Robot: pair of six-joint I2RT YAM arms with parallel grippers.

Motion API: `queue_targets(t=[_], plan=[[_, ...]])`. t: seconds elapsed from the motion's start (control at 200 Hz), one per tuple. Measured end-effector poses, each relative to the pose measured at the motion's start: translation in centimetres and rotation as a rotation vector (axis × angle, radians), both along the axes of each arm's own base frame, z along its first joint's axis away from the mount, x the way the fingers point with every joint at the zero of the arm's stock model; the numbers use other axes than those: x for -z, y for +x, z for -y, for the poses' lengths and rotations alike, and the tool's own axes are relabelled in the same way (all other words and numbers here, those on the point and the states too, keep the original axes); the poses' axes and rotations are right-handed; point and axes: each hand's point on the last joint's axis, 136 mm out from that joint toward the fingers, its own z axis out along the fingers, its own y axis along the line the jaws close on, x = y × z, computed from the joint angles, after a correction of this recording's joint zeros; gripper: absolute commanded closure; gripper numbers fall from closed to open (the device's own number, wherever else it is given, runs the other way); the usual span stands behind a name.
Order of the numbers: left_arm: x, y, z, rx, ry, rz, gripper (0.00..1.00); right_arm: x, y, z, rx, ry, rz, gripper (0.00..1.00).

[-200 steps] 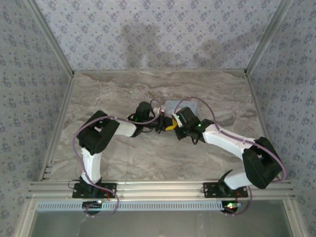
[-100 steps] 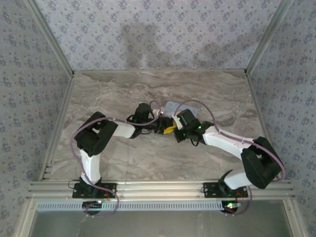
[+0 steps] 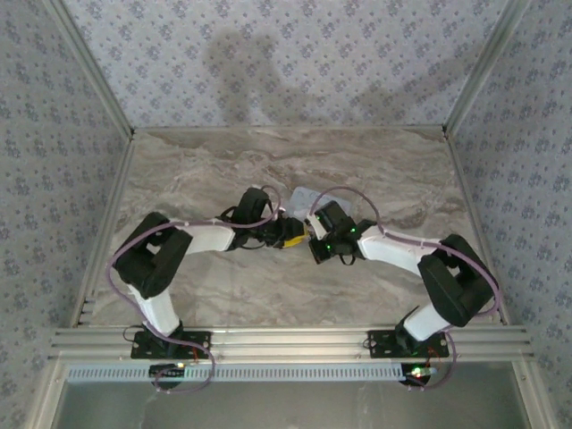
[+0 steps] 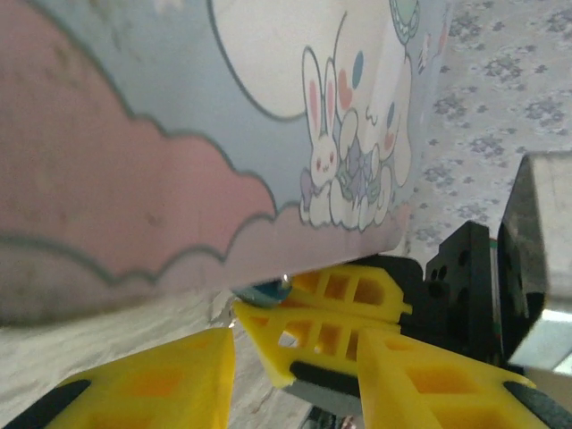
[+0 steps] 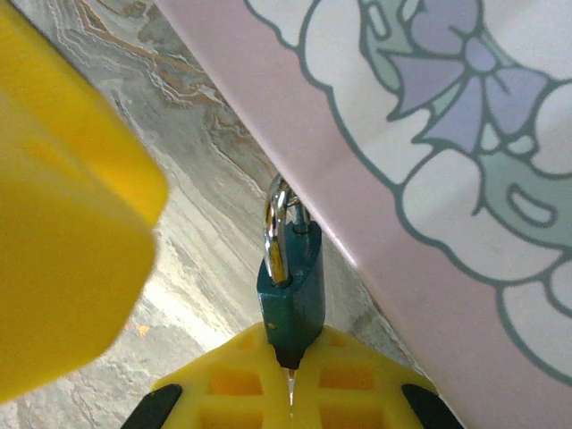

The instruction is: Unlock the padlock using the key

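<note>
We see the greatest risk at the right pincer (image 5: pixel 288 357). It is closed on the thin key, which sits in the lower end of the teal padlock. The padlock sits right against the pink bottom edge of the box (image 5: pixel 447 134), with its silver shackle touching that edge. Both shackle legs look seated in the body, so we judge it locked. A grip this short could let the key twist or slide out if it is turned or pulled away from the box. The closed fingers also hide much of the key, so it could be jammed without our seeing it.

We see little of the key: a thin pale sliver (image 5: pixel 289 386) at the finger seam, just under the padlock. If the key comes loose beside the box, a nudge could push it underneath.

The left pincer (image 4: pixel 295 357) stands open with nothing between its fingers, just in front of the box and almost touching the right pincer. With so little room there, we think the two could knock together and jolt the padlock. A tug could also drag the box across the bench (image 3: pixel 223 161).

The box is the only container. It is shut, so its contents are hidden from us.
</note>
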Motion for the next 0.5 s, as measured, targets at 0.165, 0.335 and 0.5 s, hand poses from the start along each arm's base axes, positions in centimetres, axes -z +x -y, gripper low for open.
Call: queue_targets(t=[0.165,0.335,0.5], plan=[[-0.7,0.3,-1.6,-0.019,0.075,0.044,0.57,0.0,-0.3,-0.5,-0.021,0.007,0.0,1.0],[-1.4,1.6,-3.9,-0.083,0.134,0.083,0.57,-0.1,-1.0,-1.7,-0.087,-0.007,0.001,0.96],[-1.7,2.2,-5.4,-0.126,0.174,0.099,0.56,-0.2,-1.3,-2.1,-0.107,-0.014,0.009,0.89]])
